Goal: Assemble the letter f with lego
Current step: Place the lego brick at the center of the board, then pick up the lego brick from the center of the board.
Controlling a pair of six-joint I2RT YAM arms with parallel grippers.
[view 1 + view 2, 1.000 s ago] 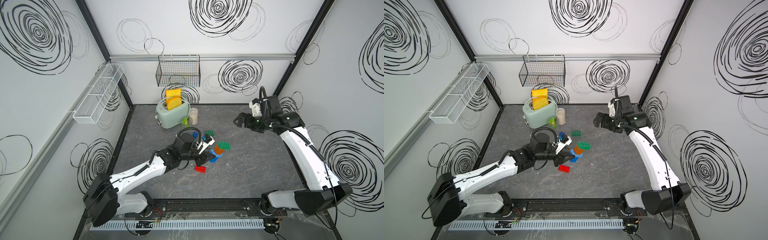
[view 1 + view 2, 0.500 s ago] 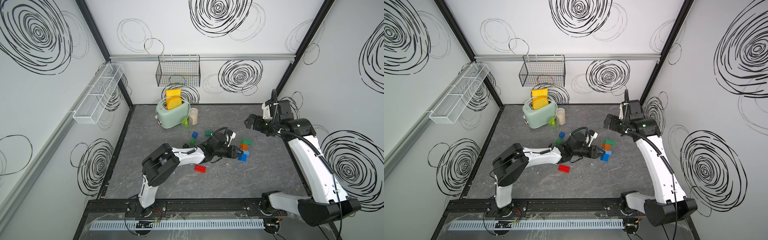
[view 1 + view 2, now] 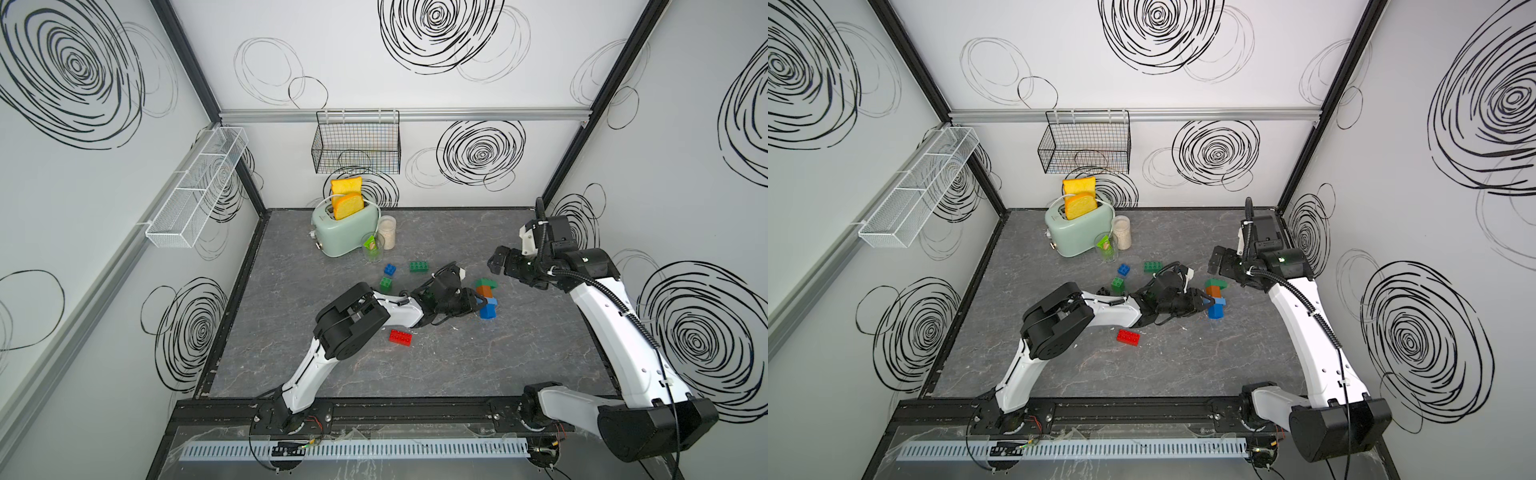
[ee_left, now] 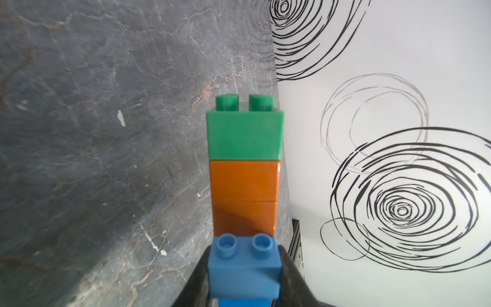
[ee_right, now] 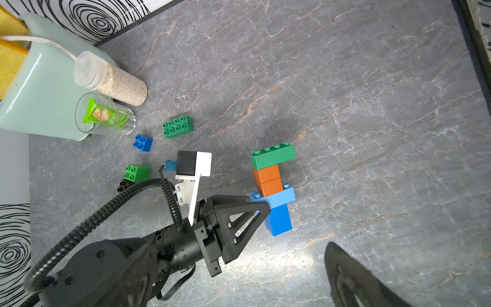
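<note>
Ten chunky studded plastic bricks are on the dark grey marbled bench [image 3: 457,374], five joined and five loose. The joined column [image 5: 273,186] runs from a green oblong brick [image 5: 273,158] through two orange square bricks [image 5: 267,174] and a light blue oblong brick [image 5: 283,198] to a blue square brick [image 5: 280,220]. It sits mid-bench, towards the right arm's side. It seems to lie along the bench, though I cannot tell whether it rests there or is just lifted. The left hand [image 3: 478,302] is closed on the light blue oblong brick, with black fingers [image 4: 292,281] pressed to two opposite sides. The right hand [image 3: 494,262] hangs just beside the column, spread wide and empty; its own wrist view catches both blurred fingers [image 5: 356,276]. The loose bricks are a green eight-stud oblong [image 3: 418,266], a blue four-stud square [image 3: 390,269], a green four-stud square [image 3: 385,284], a red oblong [image 3: 400,337] and a black brick [image 5: 123,184] partly hidden behind the left arm's ribbed cable [image 5: 106,210]. At the back stand one glossy mint-green toaster [image 3: 345,237] with two yellow toast slices [image 3: 347,197], one clear cylindrical jar of pale grains [image 3: 387,232] and one clear cup [image 3: 372,251] holding a green packet [image 5: 99,117].
</note>
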